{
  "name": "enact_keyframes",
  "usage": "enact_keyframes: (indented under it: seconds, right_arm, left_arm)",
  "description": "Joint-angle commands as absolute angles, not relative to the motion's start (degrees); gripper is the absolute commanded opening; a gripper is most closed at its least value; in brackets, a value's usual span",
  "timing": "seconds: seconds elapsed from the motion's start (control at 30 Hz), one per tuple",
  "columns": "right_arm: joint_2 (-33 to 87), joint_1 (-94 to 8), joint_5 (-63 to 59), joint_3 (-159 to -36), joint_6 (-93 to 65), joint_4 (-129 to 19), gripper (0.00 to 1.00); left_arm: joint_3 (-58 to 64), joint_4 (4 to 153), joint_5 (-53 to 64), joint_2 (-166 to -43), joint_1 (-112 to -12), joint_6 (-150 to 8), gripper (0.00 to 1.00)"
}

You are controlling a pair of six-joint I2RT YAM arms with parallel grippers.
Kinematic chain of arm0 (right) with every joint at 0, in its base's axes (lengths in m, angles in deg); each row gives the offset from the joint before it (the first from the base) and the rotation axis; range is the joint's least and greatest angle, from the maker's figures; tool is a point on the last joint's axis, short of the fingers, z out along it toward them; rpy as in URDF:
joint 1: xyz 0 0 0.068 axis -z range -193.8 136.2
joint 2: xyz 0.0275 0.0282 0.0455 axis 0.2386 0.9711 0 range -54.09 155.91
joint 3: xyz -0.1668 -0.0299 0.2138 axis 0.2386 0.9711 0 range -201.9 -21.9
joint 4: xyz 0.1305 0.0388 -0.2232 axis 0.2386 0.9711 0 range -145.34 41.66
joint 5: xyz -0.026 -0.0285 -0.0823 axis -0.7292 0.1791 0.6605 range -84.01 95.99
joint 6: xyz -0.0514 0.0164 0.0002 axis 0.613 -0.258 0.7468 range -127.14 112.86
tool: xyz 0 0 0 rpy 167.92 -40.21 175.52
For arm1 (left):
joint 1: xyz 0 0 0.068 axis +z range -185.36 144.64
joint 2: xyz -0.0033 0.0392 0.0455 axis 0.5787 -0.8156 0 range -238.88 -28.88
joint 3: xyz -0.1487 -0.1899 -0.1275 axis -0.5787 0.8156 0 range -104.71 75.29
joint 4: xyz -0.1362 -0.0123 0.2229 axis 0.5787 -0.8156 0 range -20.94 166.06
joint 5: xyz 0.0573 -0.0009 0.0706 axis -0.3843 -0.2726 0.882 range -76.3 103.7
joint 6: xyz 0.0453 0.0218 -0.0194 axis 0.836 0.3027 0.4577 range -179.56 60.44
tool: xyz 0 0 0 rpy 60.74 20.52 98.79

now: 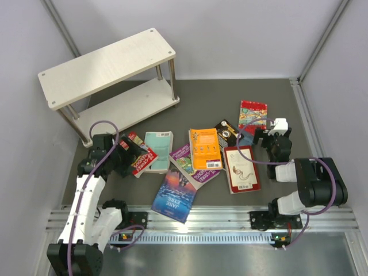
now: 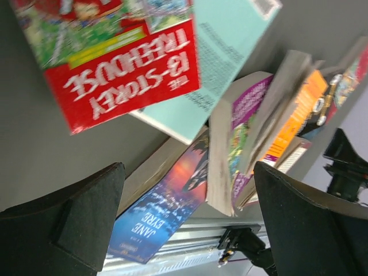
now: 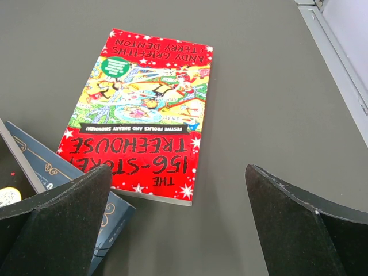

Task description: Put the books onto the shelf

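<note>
we find the books [image 1: 205, 148] lying scattered on the table [image 1: 201, 98] from nine to three o'clock, with the shelf [image 1: 109, 63] at eleven o'clock, apart from them. our left gripper [image 2: 188, 178] is released near the red treehouse book [image 2: 123, 75]; our right gripper [image 3: 178, 178] is released near another red book [image 3: 149, 115].

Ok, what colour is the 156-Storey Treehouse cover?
The 156-Storey Treehouse book is red with white stars and a cartoon panel; clearest in right wrist view.
</note>
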State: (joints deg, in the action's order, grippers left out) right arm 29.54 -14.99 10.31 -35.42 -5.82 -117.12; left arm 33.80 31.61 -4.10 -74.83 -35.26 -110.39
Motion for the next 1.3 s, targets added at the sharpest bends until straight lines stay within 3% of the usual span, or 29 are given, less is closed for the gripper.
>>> enact_keyframes:
  seconds: [0.0, 0.17, 0.2, 0.23, 0.27, 0.37, 0.47, 0.6, 0.73, 0.77, 0.87, 1.27]
  right_arm:
    - [29.1, -14.6, 9.2, -36.5, -6.3, -122.1, 1.00]
    - [26.8, -16.3, 14.9, -37.8, -6.5, -116.9, 1.00]
    - [24.2, -19.0, 23.7, -39.7, -6.4, -110.6, 1.00]
    - [19.5, -19.8, 27.0, -46.8, -5.7, -91.8, 1.00]
    - [17.9, -20.0, 27.7, -51.2, -6.1, -83.5, 1.00]
    - [11.8, -20.1, 20.5, -66.3, -14.3, -59.2, 1.00]
    - [5.5, -26.8, 21.0, -75.6, -21.3, -46.6, 1.00]
    - [-0.6, -43.1, 19.7, -84.5, -25.2, -38.3, 1.00]
    - [-6.7, -42.0, 8.1, -79.8, -48.9, -29.3, 1.00]
    - [-7.7, -40.9, -0.7, -78.7, -48.5, -29.2, 1.00]
    - [-8.0, -39.2, -8.5, -76.7, -47.7, -24.6, 0.99]
    - [-9.6, -39.2, -7.0, -77.0, -41.5, -11.3, 0.96]
  left_arm:
    - [32.1, 22.1, 2.0, -74.7, -35.2, -111.2, 0.99]
    - [31.1, 16.2, 9.7, -75.1, -35.2, -112.7, 0.99]
    - [31.2, 15.4, 11.5, -75.6, -35.2, -113.0, 0.99]
    - [31.7, 15.5, 11.9, -75.8, -35.1, -113.3, 0.99]
    - [32.0, 15.9, 12.4, -75.9, -35.2, -113.3, 0.99]
    - [32.8, 16.8, 15.4, -76.5, -35.1, -112.5, 0.99]
    - [34.5, 20.0, 18.0, -77.8, -35.2, -110.9, 0.99]
    - [38.4, 26.1, 20.1, -80.9, -35.2, -109.7, 0.99]
    - [37.5, 30.3, 20.1, -85.7, -35.2, -111.7, 0.99]
    - [37.4, 31.1, 19.4, -87.5, -35.2, -112.4, 0.99]
    - [37.8, 35.2, 18.7, -90.0, -35.1, -114.6, 0.99]
    - [52.9, 58.1, 16.5, -91.1, -35.2, -121.2, 0.92]
